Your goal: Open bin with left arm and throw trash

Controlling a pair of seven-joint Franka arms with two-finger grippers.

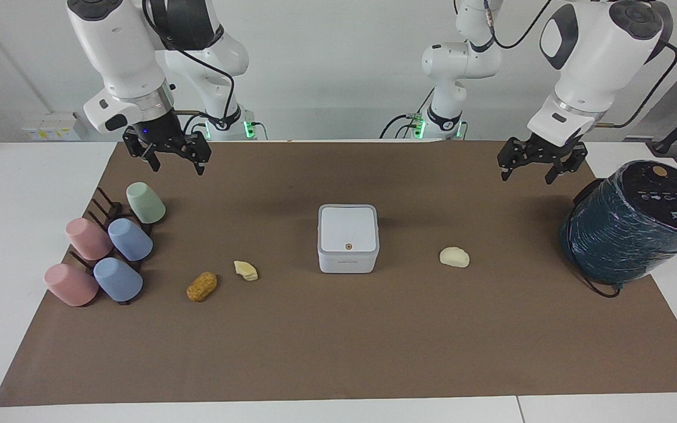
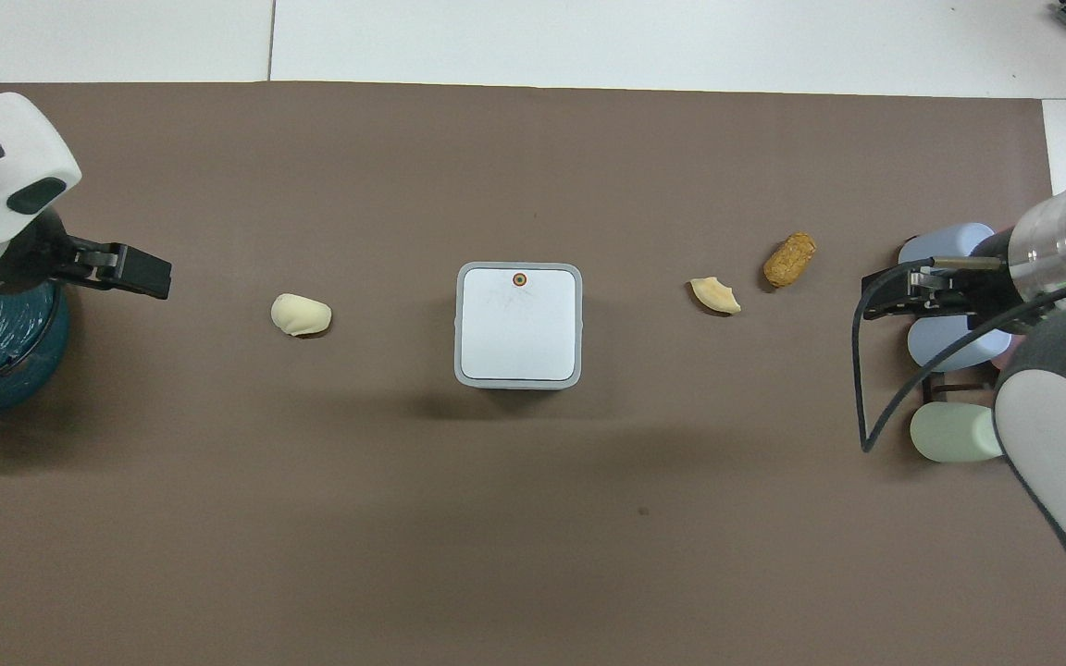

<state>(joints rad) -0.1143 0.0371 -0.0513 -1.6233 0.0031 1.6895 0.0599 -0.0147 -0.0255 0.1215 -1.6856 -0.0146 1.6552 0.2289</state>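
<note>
The white bin [image 1: 348,238] stands in the middle of the brown mat with its lid shut and the orange dot on top; it also shows in the overhead view [image 2: 519,324]. A cream lump [image 1: 454,257] lies beside it toward the left arm's end. A pale yellow peel [image 1: 246,270] and a golden-brown lump [image 1: 201,286] lie toward the right arm's end. My left gripper [image 1: 525,175] hangs open and empty over the mat near the teal cylinder, apart from the bin. My right gripper [image 1: 177,168] waits open and empty over the mat near the cups.
A big dark-teal wrapped cylinder [image 1: 632,223] lies at the left arm's end of the mat. Several pastel cups on a dark rack [image 1: 109,252] stand at the right arm's end. The brown mat [image 1: 338,352] covers most of the white table.
</note>
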